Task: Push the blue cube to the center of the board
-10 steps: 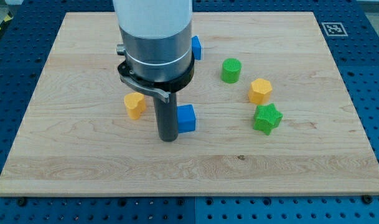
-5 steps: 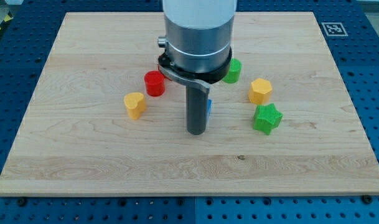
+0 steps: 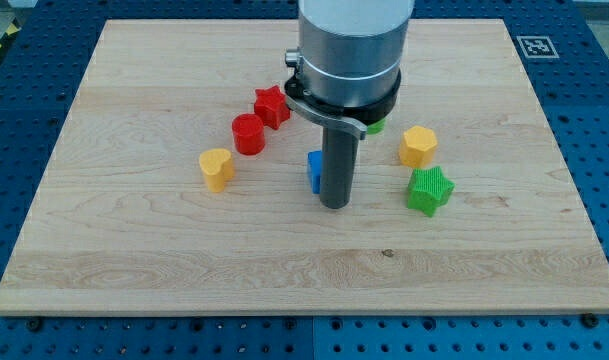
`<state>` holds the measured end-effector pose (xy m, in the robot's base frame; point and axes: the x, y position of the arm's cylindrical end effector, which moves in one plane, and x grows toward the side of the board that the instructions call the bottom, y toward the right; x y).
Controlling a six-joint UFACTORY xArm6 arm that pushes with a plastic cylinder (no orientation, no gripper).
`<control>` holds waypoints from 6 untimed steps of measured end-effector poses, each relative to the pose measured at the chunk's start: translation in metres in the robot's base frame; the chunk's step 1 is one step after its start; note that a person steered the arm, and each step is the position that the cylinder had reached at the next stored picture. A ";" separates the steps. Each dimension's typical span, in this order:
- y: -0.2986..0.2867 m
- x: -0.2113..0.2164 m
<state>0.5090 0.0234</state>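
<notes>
One blue cube [image 3: 314, 171] sits touching my tip [image 3: 333, 206] on its left side in view, near the surface's [image 3: 134, 250] centre; this bare rod tool has nothing to open or close.

Blue cube [image 3: 313, 170], ribbed green star [image 3: 429, 190]

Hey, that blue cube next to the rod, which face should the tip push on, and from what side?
There is no gripper, so only pushing works. The blue cube sits against my tip on the rod's left, already near the board's center. Only small nudges seem needed, against whichever flat face points away from center.
</notes>
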 end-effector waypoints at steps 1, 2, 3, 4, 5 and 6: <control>-0.010 0.000; -0.010 -0.006; -0.010 -0.026; -0.010 -0.034; -0.010 -0.031; 0.018 0.020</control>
